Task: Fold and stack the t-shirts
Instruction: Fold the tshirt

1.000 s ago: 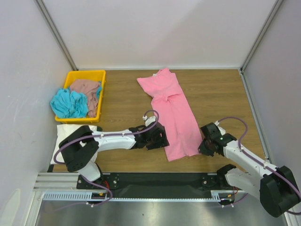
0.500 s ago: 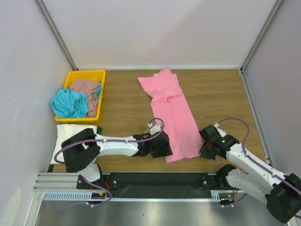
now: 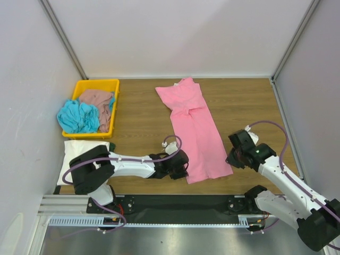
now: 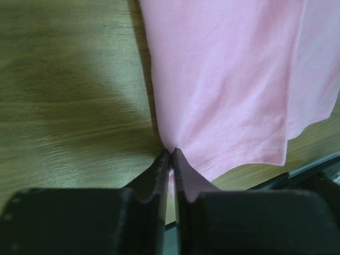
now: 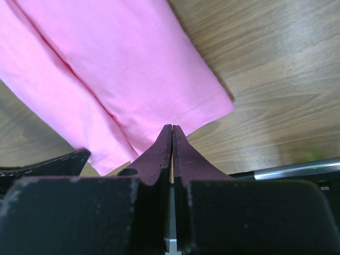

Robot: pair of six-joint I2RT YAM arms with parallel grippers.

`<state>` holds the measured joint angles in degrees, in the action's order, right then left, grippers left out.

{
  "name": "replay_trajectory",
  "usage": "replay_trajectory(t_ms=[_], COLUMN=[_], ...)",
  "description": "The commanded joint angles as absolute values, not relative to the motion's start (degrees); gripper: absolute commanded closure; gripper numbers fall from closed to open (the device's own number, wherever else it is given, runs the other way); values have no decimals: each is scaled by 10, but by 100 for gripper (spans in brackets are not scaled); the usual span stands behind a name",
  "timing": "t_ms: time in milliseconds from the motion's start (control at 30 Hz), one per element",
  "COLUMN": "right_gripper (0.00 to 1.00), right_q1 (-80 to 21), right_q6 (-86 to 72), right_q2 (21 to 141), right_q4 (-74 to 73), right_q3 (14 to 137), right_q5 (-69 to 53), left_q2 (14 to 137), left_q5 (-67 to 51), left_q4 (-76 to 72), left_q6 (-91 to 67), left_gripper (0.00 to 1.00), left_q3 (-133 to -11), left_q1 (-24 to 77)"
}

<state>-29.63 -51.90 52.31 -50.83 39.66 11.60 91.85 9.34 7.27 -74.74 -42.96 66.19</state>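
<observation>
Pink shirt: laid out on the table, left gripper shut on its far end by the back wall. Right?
No. The left gripper is shut on the near hem corner of the pink shirt, as the left wrist view shows. It is laid out on the table.

Left arm (image 3: 133, 162) stretched low across front, forearm reaching right. Left gripper (image 4: 171, 154) clamped tight, hem of pink shirt (image 4: 228, 79) puckered between fingertips. Right arm (image 3: 281, 178) bent at elbow, angled inward toward centre. Right gripper (image 5: 171, 128) pointing down, fingers pressed together, tips over shirt edge; hold on shirt not discernible.
</observation>
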Motion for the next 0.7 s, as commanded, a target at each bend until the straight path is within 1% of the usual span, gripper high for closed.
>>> replay_trajectory(t_ms=[0, 33, 67, 333, 500, 667], right_gripper=[99, 99, 99, 100, 100, 99], right_q1=[-285, -284, -283, -284, -287, -313], right_q6=[-497, -494, -491, -475, -489, -496], right_q2=[527, 527, 530, 534, 526, 525], right_q4=[-512, -505, -501, -441, -421, -360], right_q3=[409, 407, 404, 377, 365, 338], right_q5=[127, 125, 119, 56, 42, 5], left_q2=[921, 917, 914, 832, 774, 696], left_q5=[110, 111, 111, 141, 156, 157], left_q4=[105, 112, 118, 213, 286, 341], left_q6=[-753, -753, -751, -741, -736, -743], left_gripper=[93, 99, 100, 100, 100, 100], left_q3=[-396, -393, -389, -357, -331, -284], left_q1=[664, 665, 665, 664, 660, 642])
